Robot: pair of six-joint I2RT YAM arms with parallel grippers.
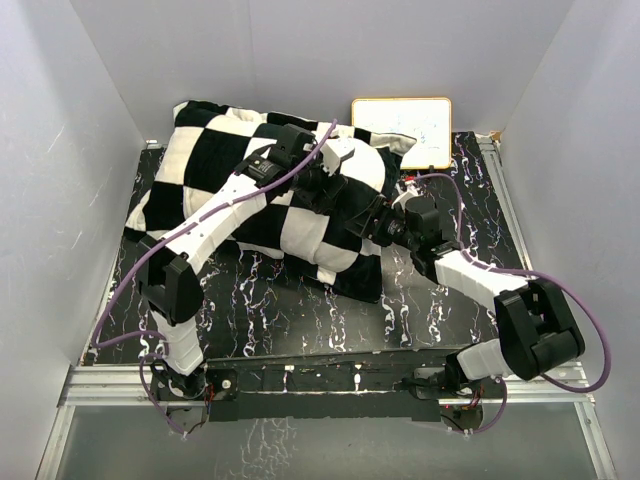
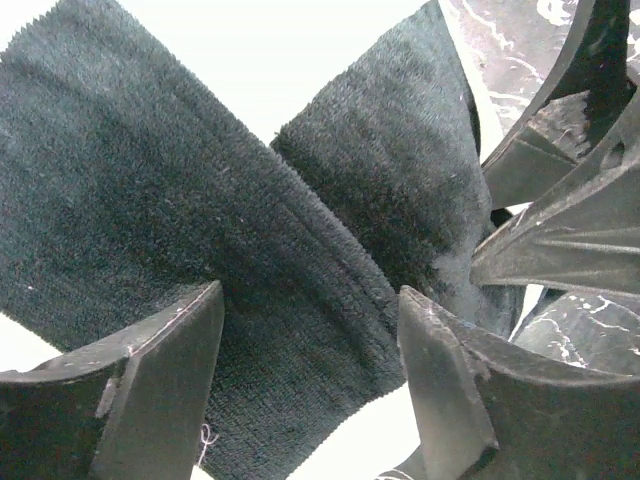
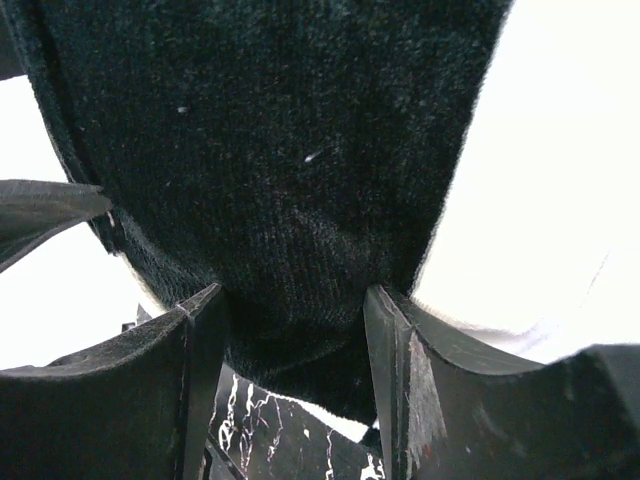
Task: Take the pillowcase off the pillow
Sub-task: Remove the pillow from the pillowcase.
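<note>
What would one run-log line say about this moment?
pillowcase: not yet off | left fingers: open, straddling black plush | right fingers: open, straddling pillowcase fold

- Left arm [image 1: 215, 225]: white shell links, black joint housings.
- Right arm [image 1: 470, 272]: the same white-and-black build, with a bulky black elbow block.
- Purple cables [image 1: 120, 285]: one thin lead loops along each arm.
- Left gripper [image 2: 310, 290]: matt black wedge fingers with scuffed pale edges.
- Right gripper [image 3: 292, 290]: matching black wedge fingers.
</note>
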